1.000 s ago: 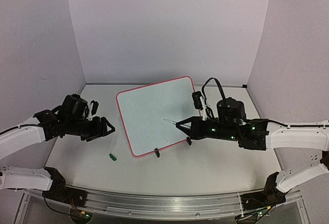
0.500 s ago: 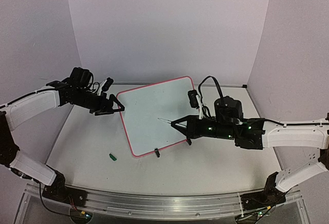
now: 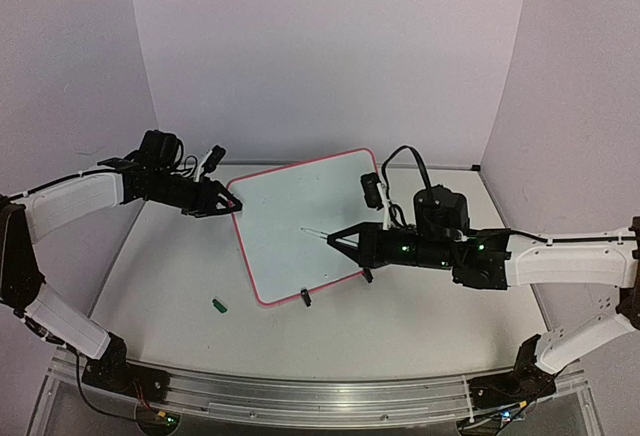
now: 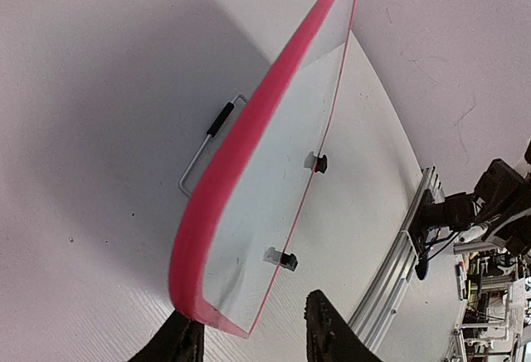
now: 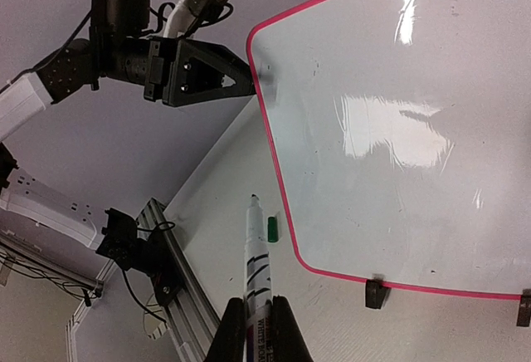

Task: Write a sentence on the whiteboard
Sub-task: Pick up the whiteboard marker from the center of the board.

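Observation:
The whiteboard (image 3: 300, 221) has a pink-red rim and two black clip feet on its near edge, and it stands tilted on a wire stand (image 4: 207, 142). Its face is blank and no sentence shows. My left gripper (image 3: 228, 204) is open at the board's far left corner. In the left wrist view (image 4: 249, 314) that corner (image 4: 217, 308) lies between the fingers. My right gripper (image 3: 345, 240) is shut on a white marker (image 3: 320, 234). The marker's uncapped tip hovers over the board's middle. The right wrist view shows the marker (image 5: 256, 262) in the jaws.
A small green marker cap (image 3: 219, 306) lies on the table to the near left of the board, and it also shows in the right wrist view (image 5: 271, 229). A metal rail (image 3: 320, 391) runs along the table's near edge. Walls close in the back and sides.
My left arm has swung from the left of the table up and right to the board's far left corner. My right gripper has shifted slightly left with the marker.

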### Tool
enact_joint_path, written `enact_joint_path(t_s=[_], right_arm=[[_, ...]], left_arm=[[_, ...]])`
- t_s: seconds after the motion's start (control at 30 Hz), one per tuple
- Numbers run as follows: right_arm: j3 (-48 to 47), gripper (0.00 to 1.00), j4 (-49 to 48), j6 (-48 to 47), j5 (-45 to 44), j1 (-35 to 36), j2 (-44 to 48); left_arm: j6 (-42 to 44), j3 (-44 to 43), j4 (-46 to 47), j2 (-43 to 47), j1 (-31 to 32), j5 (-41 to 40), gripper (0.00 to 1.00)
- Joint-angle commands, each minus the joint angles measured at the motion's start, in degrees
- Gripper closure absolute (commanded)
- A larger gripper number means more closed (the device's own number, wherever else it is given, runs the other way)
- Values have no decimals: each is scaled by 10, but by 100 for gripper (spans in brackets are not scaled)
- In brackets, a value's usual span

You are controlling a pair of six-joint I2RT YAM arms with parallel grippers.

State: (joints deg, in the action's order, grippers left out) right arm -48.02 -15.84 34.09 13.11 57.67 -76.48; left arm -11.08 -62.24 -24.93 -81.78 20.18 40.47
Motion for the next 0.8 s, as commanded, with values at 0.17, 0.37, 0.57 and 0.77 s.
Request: enact_joint_path(t_s=[0.17, 0.37, 0.57, 0.77], right_arm=[[-34, 100, -21, -4, 7, 2, -7], [-38, 100, -21, -7, 9, 2, -12], [-43, 100, -21, -8, 14, 3, -21], [-49, 100, -18, -11, -4, 3, -24]], left_arm=[[23, -10, 31, 6, -19, -9, 68], [22, -4, 46, 4, -27, -1, 73], [30, -7, 45, -12, -32, 7, 80], [44, -2, 44, -15, -33, 18, 92]])
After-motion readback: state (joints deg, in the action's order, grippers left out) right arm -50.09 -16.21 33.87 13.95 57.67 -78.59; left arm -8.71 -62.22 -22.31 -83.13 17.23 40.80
